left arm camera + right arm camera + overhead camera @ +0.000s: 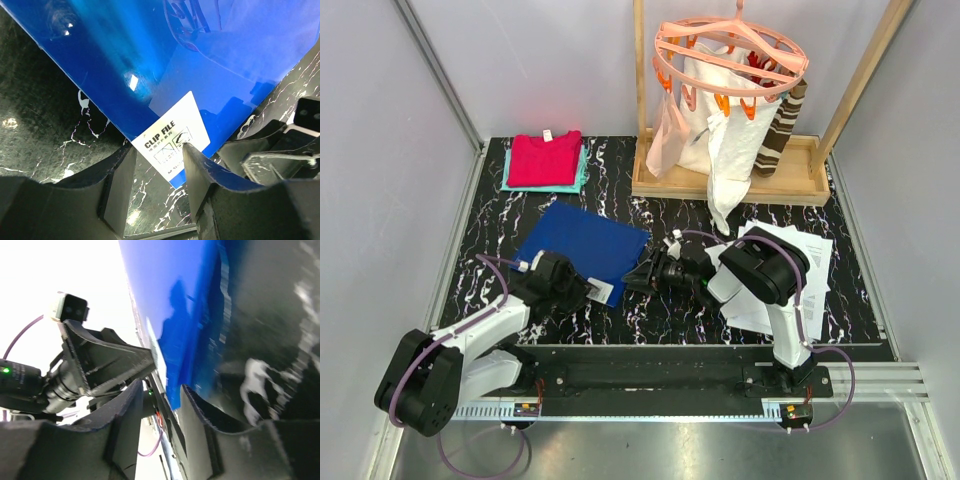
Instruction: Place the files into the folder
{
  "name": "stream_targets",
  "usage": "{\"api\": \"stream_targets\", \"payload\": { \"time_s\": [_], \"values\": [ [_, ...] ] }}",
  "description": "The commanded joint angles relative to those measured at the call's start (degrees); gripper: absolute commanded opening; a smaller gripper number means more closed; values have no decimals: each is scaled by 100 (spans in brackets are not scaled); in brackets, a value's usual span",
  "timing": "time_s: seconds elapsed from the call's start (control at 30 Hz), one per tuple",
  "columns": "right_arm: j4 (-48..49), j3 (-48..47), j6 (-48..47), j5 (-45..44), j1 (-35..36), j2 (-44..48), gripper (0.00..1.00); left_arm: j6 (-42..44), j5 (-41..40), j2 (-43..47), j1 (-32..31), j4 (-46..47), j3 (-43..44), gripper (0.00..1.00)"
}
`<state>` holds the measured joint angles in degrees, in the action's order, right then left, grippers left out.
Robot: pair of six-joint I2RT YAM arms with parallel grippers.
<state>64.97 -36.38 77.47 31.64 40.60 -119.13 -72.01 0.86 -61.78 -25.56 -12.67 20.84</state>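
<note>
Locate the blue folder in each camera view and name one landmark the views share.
Top external: the folder lies flat, left of centre.
Left wrist: it fills the upper frame, its white label at lower centre.
Right wrist: it is a blue sheet across the upper middle, seen at a steep angle.
Shared landmark: the black, white-veined table under it, visible in all three views.

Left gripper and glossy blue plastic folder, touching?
Touching. Left wrist view: one fingertip of the left gripper sits on the white label of the glossy blue plastic folder.
</note>
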Motion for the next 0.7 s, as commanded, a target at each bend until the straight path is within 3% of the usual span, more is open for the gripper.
{"api": "stream_targets", "payload": {
  "time_s": [0.0, 0.47, 0.67],
  "values": [
    [297, -317, 5, 106, 9, -128, 41, 3, -51, -115, -19, -8, -107, 49],
    [-133, -72, -373, -35, 9, 109, 47, 46, -42, -124, -19, 10, -115, 49],
    [147, -132, -329, 114, 18, -162, 45, 82, -34, -238, -19, 45, -54, 49]
  ]
}}
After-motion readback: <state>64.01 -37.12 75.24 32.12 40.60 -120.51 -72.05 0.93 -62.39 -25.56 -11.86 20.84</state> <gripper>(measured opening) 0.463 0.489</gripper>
